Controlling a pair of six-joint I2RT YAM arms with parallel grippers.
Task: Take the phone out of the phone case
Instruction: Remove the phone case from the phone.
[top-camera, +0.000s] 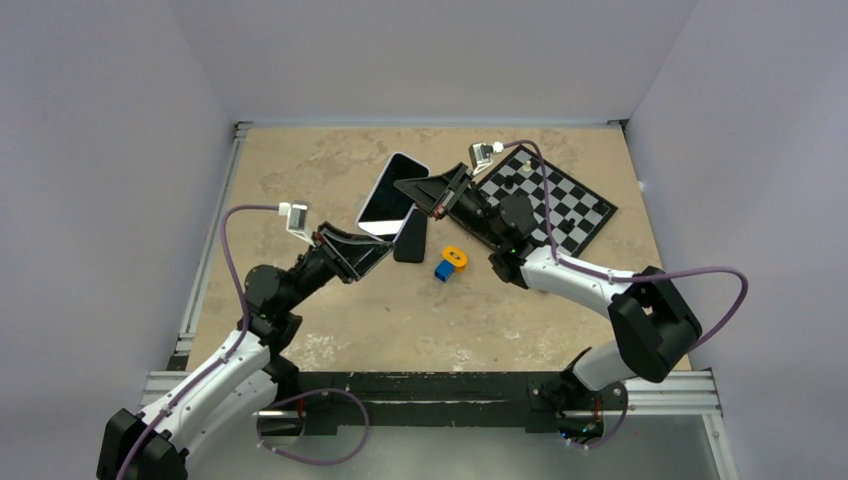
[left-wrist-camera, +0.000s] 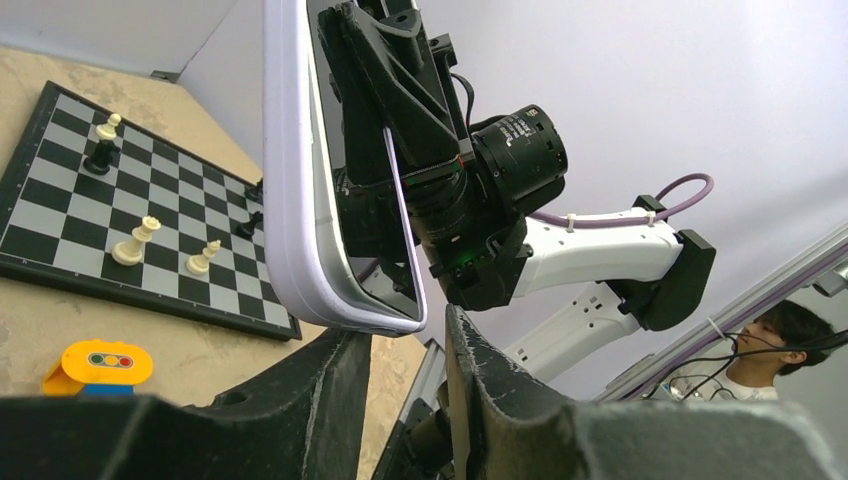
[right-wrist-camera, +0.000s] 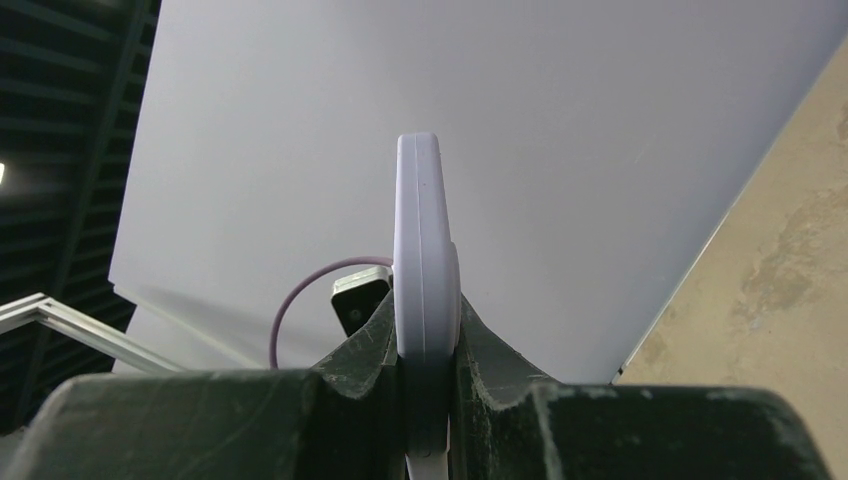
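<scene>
The phone (top-camera: 390, 195) sits in a lavender case (left-wrist-camera: 290, 200) and is held tilted in the air above the table's middle. Its glossy screen (left-wrist-camera: 365, 210) reflects the right arm. My right gripper (top-camera: 432, 197) is shut on the cased phone's right edge; the right wrist view shows the case (right-wrist-camera: 425, 240) edge-on, clamped between both fingers (right-wrist-camera: 428, 340). My left gripper (top-camera: 368, 255) is at the phone's lower end. Its jaws stand apart (left-wrist-camera: 408, 330), and the case's bottom corner sits just above the left finger, not clamped.
A chessboard (top-camera: 555, 200) with several pieces lies at the back right and also shows in the left wrist view (left-wrist-camera: 90, 215). An orange and blue toy block (top-camera: 450, 262) sits near the middle. A dark rounded shape (top-camera: 410, 240) lies under the phone.
</scene>
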